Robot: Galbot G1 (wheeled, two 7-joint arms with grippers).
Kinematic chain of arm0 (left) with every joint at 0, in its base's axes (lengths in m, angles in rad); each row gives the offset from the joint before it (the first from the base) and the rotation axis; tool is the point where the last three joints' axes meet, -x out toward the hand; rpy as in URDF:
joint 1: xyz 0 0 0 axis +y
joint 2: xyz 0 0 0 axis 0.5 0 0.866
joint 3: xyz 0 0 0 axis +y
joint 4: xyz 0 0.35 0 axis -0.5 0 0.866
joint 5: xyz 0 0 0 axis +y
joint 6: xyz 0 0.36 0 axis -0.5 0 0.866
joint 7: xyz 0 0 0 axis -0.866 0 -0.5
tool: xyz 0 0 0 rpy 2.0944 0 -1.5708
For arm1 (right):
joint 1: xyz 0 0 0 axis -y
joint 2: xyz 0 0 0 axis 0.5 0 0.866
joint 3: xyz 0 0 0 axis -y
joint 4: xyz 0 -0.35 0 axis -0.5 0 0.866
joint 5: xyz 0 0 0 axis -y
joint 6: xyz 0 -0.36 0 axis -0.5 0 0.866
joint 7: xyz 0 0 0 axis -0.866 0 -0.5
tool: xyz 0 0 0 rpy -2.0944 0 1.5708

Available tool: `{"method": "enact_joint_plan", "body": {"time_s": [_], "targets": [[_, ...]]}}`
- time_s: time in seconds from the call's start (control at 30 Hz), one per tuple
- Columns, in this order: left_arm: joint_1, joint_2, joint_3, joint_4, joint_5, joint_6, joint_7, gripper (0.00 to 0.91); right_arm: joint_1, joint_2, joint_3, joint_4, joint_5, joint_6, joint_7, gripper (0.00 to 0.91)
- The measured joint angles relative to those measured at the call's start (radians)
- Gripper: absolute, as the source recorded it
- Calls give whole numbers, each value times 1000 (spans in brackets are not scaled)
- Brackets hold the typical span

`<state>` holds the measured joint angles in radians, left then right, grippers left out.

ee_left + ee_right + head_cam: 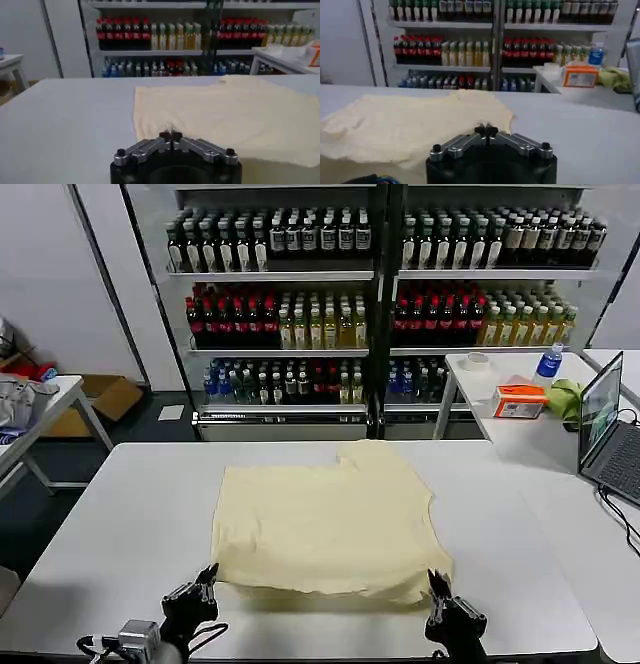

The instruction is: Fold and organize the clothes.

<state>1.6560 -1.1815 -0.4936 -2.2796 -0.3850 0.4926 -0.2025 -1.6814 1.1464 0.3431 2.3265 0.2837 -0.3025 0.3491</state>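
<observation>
I see the pale cream-yellow T-shirt (330, 524) lying spread on the white table (120, 514), roughly in the middle and nearer its front edge, with a sleeve bump poking toward the far side and its near hem slightly rumpled. My left gripper (208, 576) is above the table near its front edge, holding up the shirt's near left corner; in the left wrist view its fingertips (170, 135) are pressed together on the thin fabric, and the rest of the shirt stretches out past them. My right gripper (437, 584) is at the near right corner of the shirt, close to the hem; in the right wrist view it (485, 131) is likewise pressed together on the thin fabric, the rest (410, 125) lying ahead and to one side.
</observation>
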Motion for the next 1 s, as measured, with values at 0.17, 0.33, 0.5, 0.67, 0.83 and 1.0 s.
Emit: {"method": "enact_joint_plan", "body": {"time_s": [0.17,0.33,0.5,0.67,0.83,1.0], "targets": [[-45,24,7,42,-5,1,9,10,94,-18,-17,-55,27,-12,-4,0],[-89,55,20,87,-7,1,13,10,188,-37,-43,-112,46,-25,-8,0],[-131,85,37,130,-2,0,15,10,280,-50,-73,-164,61,-38,-10,0],[-163,102,56,165,6,0,15,10,369,-57,-104,-215,70,-51,-15,0],[-191,119,72,195,13,0,15,10,441,-53,-130,-269,68,-54,-23,0],[-218,131,88,224,17,0,14,10,504,-44,-159,-328,56,-60,-29,0]]}}
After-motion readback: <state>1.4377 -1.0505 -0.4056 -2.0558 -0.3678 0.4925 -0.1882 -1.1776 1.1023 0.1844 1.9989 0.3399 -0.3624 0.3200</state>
